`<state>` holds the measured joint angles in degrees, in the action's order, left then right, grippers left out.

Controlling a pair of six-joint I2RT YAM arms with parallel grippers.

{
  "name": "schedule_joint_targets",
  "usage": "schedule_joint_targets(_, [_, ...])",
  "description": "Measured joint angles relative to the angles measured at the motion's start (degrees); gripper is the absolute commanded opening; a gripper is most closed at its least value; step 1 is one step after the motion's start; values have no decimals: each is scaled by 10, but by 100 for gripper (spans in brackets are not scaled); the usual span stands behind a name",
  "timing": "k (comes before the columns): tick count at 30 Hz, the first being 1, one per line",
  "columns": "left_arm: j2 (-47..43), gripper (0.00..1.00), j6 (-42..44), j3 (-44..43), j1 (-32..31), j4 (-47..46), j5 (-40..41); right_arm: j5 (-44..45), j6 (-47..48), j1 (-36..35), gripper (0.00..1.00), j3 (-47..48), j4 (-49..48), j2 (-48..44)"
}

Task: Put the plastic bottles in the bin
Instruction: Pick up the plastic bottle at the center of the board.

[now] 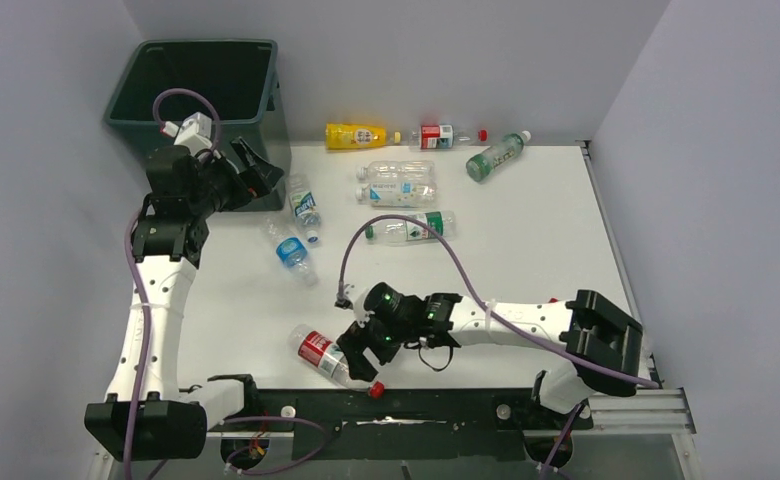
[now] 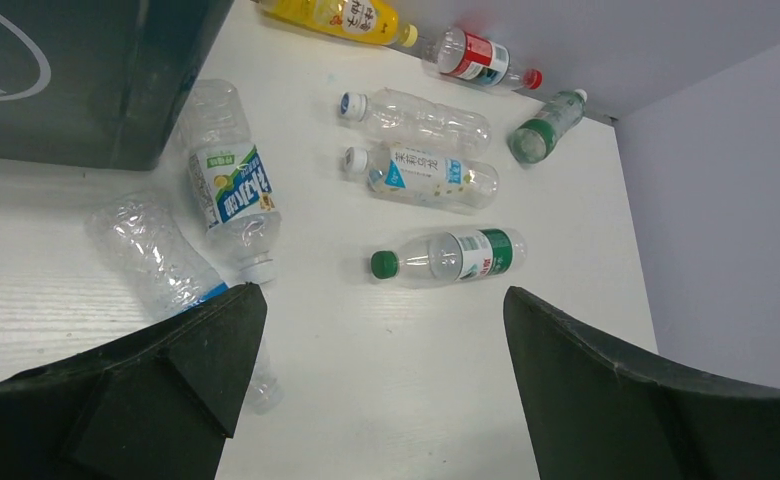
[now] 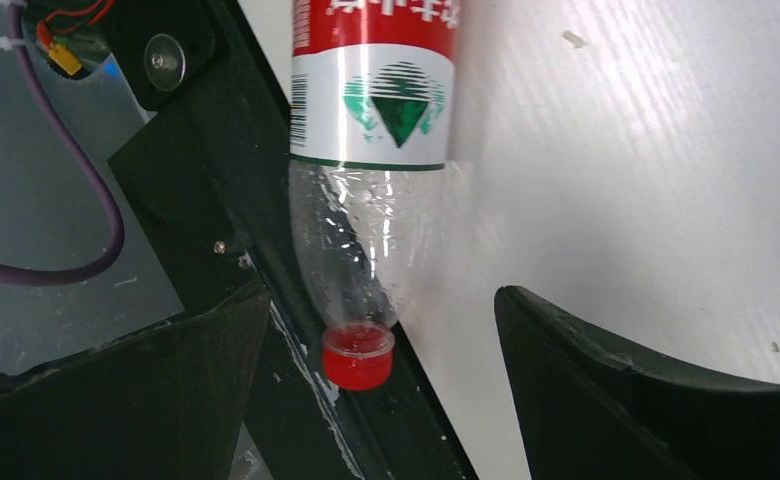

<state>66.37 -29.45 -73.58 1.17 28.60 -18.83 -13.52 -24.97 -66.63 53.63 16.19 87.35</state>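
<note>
Right gripper point(image 3: 378, 300) hung open astride the red-capped bottle point(image 3: 371, 90) at the table's point(image 1: 526, 250) near edge, not gripping it; left gripper point(image 2: 383, 293) gaped wide, empty, beside the bin point(image 2: 86, 80).

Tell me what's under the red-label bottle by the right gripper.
The bottle has its labelled body on the white table, its red cap over the black frame rail. The surface directly beneath is covered.

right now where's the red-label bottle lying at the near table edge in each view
top external: red-label bottle bottom centre, at the right gripper.
left wrist: not in it.
right wrist: top centre, red cap pointing down between the fingers.
shared: black base rail under its cap, top and right wrist.
</note>
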Motion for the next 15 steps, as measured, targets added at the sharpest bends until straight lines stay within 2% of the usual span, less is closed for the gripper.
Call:
schedule_joint_targets(8, [-27,91,1,4,-1,1,6,36,10,-58,84,26,9,36])
schedule_joint_targets(15, [-42,91,1,23,-4,10,10,71,10,-79,81,54,31,81])
